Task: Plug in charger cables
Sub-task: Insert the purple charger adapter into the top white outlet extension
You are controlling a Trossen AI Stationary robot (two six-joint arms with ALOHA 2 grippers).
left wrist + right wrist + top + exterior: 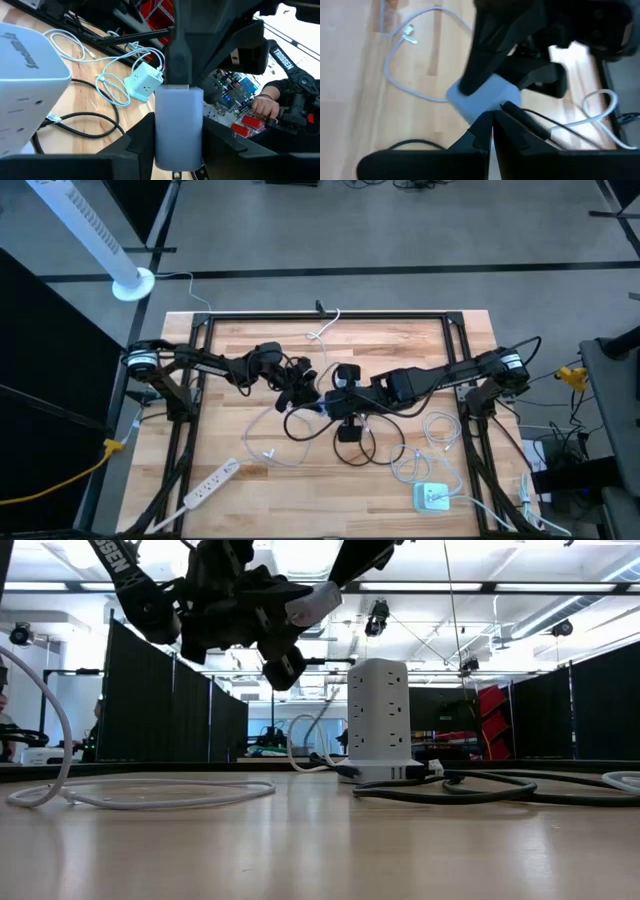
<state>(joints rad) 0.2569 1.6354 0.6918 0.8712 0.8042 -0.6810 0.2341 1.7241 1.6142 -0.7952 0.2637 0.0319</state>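
Observation:
A small white charger block (178, 125) hangs above the table's middle between the fingers of my left gripper (306, 386), which points level. My right gripper (491, 120) slants down from the right with its fingers shut, their tips at the block's end face. There the plug of the black charger cable (527, 120) meets the block. The rest of that cable lies in loops (318, 430) on the wood. A white socket tower (378, 720) stands upright on the table beside both grippers. My left gripper pinches the charger block's two side faces (160, 135) between its two fingers, coming level from the table's left. The block is lifted clear (312, 602), well above the table. My right gripper is shut at the black cable's plug end (509, 107), right where it meets the block. It comes slanting down from the table's right. Its fingertips hide how the plug sits between them; the cable trails back slack over one finger.
White cables lie in loose loops at the front left (268, 442) and right (430, 435). A long white power strip (210, 485) lies near the front left corner and a white cube charger (432, 497) near the front right. A person's hand (265, 105) shows beyond the table.

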